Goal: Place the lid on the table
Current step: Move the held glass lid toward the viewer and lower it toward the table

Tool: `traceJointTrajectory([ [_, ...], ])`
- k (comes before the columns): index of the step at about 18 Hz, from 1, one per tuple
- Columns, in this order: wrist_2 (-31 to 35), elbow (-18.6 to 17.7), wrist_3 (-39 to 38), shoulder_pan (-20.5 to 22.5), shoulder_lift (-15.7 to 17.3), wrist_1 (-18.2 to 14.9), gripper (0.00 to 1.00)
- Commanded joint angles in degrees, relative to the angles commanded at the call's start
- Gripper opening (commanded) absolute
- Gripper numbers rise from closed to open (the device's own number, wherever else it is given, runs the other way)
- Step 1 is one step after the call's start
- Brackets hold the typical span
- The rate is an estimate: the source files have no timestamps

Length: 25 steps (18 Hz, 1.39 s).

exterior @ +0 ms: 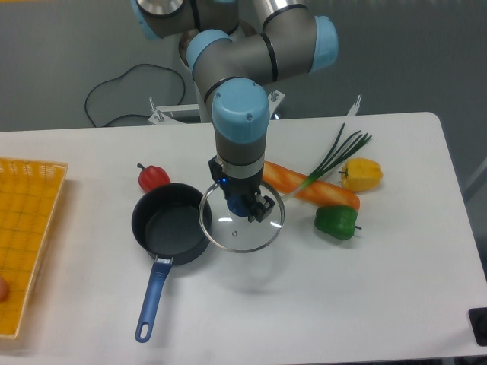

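Lid [242,217]: clear glass, metal rim, held level just right of the saucepan, overlapping its right edge; its shadow falls on the counter below
Fingers [251,209]: closed on the lid's dark knob
Saucepan [169,224]: dark, open, blue handle pointing toward the front edge
Counter [396,281]: white, carries everything
Red pepper [152,177]: just behind the saucepan
Carrot [312,188]: right of the lid
Green pepper [335,221]: right of the lid, beside the carrot
Yellow tray [27,228]: far left of the saucepan

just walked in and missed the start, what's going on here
The robot arm's gripper holds the glass lid by its knob, above the white table just right of the open saucepan. The shadow underneath suggests it has not been set down yet. Peppers and a carrot lie nearby.
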Motion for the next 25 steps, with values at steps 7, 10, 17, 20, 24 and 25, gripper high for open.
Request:
traceJointTrajectory([
  [7, 0.09, 2.55, -3.87, 0.26, -2.9, 1.5, 0.46],
  [10, 0.53, 2.81, -5.63, 0.61, -4.4, 1.68, 0.46],
  [17, 0.44, 3.34, -9.15, 0.7, -6.77, 4.48, 0.46],
  [20, 0.44, 3.34, -9.24, 0.62, -7.47, 4.84, 0.46],
  [24, 0.79, 3.08, -9.15, 0.53, -8.7, 5.02, 0.46],
  [25, 1.23, 2.99, -9.24, 0.44, -8.88, 5.02, 0.46],
])
